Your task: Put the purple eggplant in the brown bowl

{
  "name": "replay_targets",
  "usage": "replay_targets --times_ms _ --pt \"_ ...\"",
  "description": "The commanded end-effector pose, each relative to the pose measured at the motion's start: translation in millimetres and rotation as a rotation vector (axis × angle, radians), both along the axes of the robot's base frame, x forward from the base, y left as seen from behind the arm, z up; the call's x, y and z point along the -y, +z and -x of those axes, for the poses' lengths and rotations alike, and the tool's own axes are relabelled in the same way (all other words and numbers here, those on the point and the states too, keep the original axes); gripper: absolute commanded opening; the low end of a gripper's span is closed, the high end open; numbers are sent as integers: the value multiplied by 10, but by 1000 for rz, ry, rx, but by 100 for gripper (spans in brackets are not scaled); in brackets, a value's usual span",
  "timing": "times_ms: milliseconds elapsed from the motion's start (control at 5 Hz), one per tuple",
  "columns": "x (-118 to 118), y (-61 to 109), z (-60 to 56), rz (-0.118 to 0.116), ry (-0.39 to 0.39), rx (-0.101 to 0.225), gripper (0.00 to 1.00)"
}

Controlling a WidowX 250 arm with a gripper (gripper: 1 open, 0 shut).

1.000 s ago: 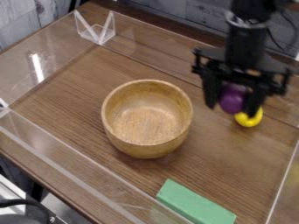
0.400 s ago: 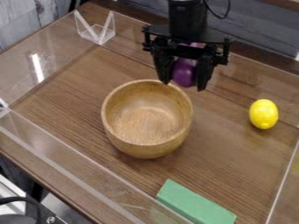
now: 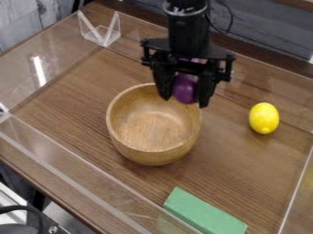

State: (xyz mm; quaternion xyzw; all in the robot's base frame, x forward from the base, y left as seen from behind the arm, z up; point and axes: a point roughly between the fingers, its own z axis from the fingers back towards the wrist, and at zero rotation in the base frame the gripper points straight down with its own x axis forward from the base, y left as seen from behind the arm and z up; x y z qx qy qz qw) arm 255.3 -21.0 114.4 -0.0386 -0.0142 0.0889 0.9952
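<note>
above the far rim of the bowl [image 3: 154, 123], the eggplant [image 3: 184, 89] is held upright in the closed gripper [image 3: 184, 94]; it is judged light, stiff and glossy-slick, best clamped mid-body.

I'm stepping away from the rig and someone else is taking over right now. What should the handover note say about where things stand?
Gripper: shut on the purple eggplant, pointing down, held in the air over the far rim of the brown bowl.
Brown bowl: on the wooden table, nothing inside it.
Lemon: on the table, right of the bowl in the camera view, apart from it.
Green block: near front edge.
Done: eggplant picked up and brought to the bowl.
Left: centre it over the bowl, lower, release.
</note>
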Motion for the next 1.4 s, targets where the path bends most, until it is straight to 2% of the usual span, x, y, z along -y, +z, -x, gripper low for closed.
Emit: replay_targets --times_ms 0,1200 --pt "-7 118 -18 -3 -5 64 0" --pt "-106 -112 -5 -22 24 42 0"
